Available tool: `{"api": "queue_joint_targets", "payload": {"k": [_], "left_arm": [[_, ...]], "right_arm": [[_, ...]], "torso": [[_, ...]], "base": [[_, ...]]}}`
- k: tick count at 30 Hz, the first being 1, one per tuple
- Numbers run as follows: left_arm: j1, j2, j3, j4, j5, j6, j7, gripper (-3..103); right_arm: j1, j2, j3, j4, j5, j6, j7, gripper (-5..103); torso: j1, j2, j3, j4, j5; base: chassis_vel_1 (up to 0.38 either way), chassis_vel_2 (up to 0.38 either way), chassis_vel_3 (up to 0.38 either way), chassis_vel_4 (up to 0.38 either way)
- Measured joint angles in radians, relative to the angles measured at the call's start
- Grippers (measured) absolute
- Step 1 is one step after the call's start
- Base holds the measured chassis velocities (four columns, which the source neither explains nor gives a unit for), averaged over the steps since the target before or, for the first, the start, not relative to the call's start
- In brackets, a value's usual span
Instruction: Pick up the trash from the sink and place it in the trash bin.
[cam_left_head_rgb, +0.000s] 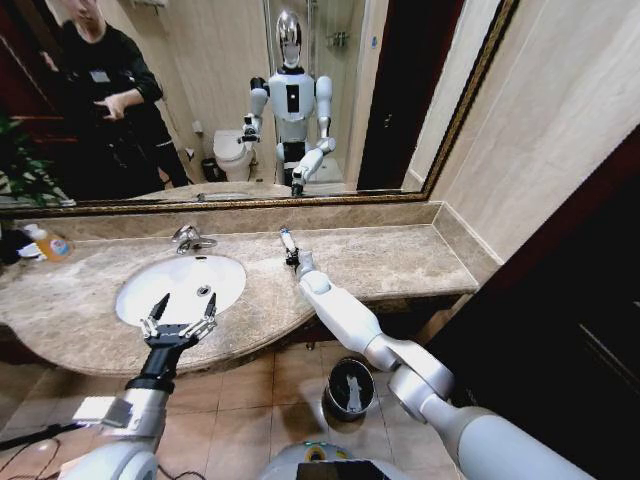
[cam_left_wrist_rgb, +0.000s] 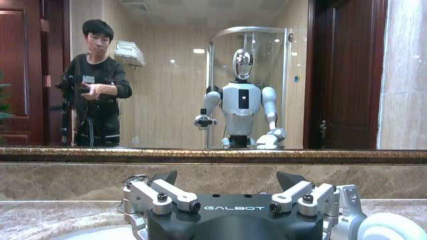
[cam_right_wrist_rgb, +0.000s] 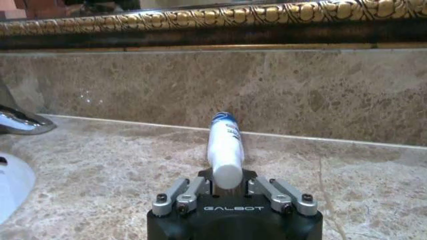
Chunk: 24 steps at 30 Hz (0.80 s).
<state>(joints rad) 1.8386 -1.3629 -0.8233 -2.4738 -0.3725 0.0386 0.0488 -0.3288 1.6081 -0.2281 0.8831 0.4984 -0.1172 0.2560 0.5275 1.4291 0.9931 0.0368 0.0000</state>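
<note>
My right gripper (cam_left_head_rgb: 292, 258) is down at the marble counter to the right of the tap, shut on a piece of trash, a small white tube with blue marks (cam_left_head_rgb: 286, 240). In the right wrist view the tube (cam_right_wrist_rgb: 223, 145) sticks out from the shut gripper (cam_right_wrist_rgb: 227, 182) towards the backsplash. My left gripper (cam_left_head_rgb: 180, 322) is open over the front rim of the white oval sink (cam_left_head_rgb: 140, 290), with nothing between its fingers (cam_left_wrist_rgb: 167, 192). The black trash bin with a silver rim (cam_left_head_rgb: 329, 388) stands on the tiled floor below the counter, under my right arm.
The chrome tap (cam_left_head_rgb: 188, 238) stands behind the basin, close to the right gripper's side (cam_right_wrist_rgb: 17, 122). A pale bottle with an orange label (cam_left_head_rgb: 50, 244) sits at the counter's far left. A gold-framed mirror (cam_left_head_rgb: 300, 200) and a marble backsplash close off the back.
</note>
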Motion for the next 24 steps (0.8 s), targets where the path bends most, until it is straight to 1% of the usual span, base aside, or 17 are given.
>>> {"api": "queue_joint_targets", "payload": {"k": [7, 10, 11, 14, 18, 19, 22, 23, 24], "left_arm": [[0.000, 0.000, 0.000, 0.000, 0.000, 0.000, 0.000, 100], [0.000, 0.000, 0.000, 0.000, 0.000, 0.000, 0.000, 100], [0.000, 0.000, 0.000, 0.000, 0.000, 0.000, 0.000, 100], [0.000, 0.000, 0.000, 0.000, 0.000, 0.000, 0.000, 100], [0.000, 0.000, 0.000, 0.000, 0.000, 0.000, 0.000, 100], [0.000, 0.000, 0.000, 0.000, 0.000, 0.000, 0.000, 100], [0.000, 0.000, 0.000, 0.000, 0.000, 0.000, 0.000, 100], [0.000, 0.000, 0.000, 0.000, 0.000, 0.000, 0.000, 100], [0.000, 0.000, 0.000, 0.000, 0.000, 0.000, 0.000, 100]], "right_arm": [[-0.021, -0.010, -0.006, 0.046, 0.000, 0.010, 0.002, 24], [-0.045, -0.044, -0.012, 0.109, 0.000, 0.011, 0.007, 24], [-0.060, -0.065, -0.013, 0.149, 0.001, 0.011, 0.008, 24], [-0.076, -0.086, -0.014, 0.193, 0.005, 0.010, 0.009, 24], [-0.154, -0.181, -0.003, 0.372, 0.021, -0.002, 0.018, 24], [-0.154, -0.181, -0.003, 0.372, 0.021, -0.002, 0.018, 24], [-0.208, -0.247, 0.015, 0.484, 0.029, -0.007, 0.024, 24], [-0.208, -0.247, 0.015, 0.484, 0.029, -0.007, 0.024, 24], [-0.224, -0.267, 0.021, 0.511, 0.026, -0.004, 0.024, 24]], "torso": [[0.000, 0.000, 0.000, 0.0001, 0.0000], [0.000, 0.000, 0.000, 0.0000, 0.0001], [0.000, 0.000, 0.000, 0.0001, 0.0001], [0.000, 0.000, 0.000, 0.0000, 0.0001], [0.000, 0.000, 0.000, 0.0000, 0.0005], [0.000, 0.000, 0.000, 0.0000, 0.0005], [0.000, 0.000, 0.000, 0.0000, 0.0001], [0.000, 0.000, 0.000, 0.0000, 0.0001], [0.000, 0.000, 0.000, 0.0001, 0.0004]], "base": [[0.000, 0.000, 0.000, 0.000], [0.000, 0.000, 0.000, 0.000], [0.000, 0.000, 0.000, 0.000], [0.000, 0.000, 0.000, 0.000], [0.000, 0.000, 0.000, 0.000], [0.000, 0.000, 0.000, 0.000], [0.000, 0.000, 0.000, 0.000], [0.000, 0.000, 0.000, 0.000], [0.000, 0.000, 0.000, 0.000]]}}
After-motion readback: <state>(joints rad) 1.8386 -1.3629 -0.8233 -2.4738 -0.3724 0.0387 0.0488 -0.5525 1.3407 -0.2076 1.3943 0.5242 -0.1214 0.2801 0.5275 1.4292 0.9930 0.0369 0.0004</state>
